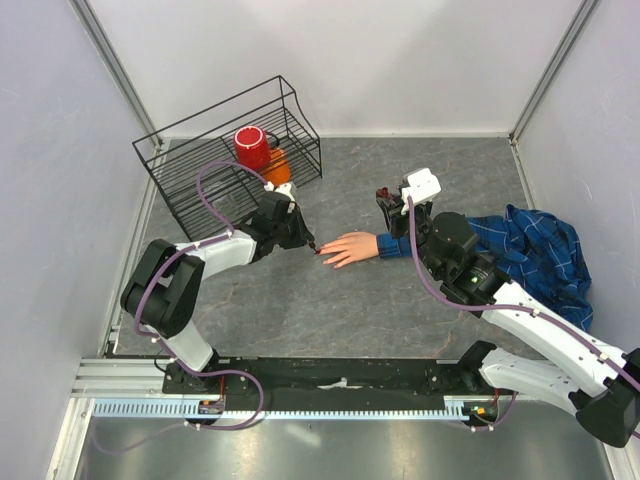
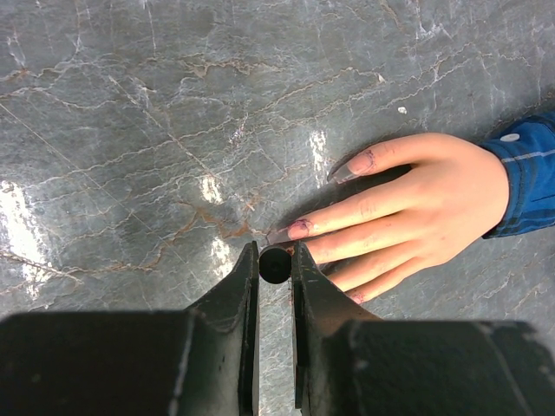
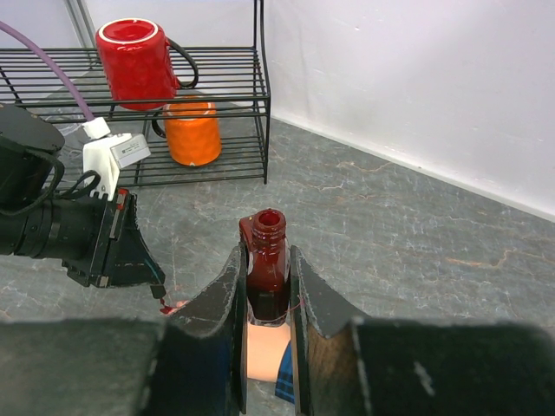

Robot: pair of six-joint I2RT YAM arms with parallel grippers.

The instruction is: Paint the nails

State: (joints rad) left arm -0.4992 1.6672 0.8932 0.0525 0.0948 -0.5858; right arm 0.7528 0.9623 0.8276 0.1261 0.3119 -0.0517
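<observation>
At the hand's (image 2: 434, 199) nails (image 2: 300, 229), left gripper (image 2: 276, 250) pinches the brush (image 2: 276, 265), seemingly mid-stroke; right gripper (image 3: 265, 253) clamps the bottle (image 3: 267, 286). Next nail likely needs a fine sidestep.

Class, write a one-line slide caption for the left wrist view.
Left gripper, shut on the brush cap, beside a nail of the fake hand on the grey table.
</observation>
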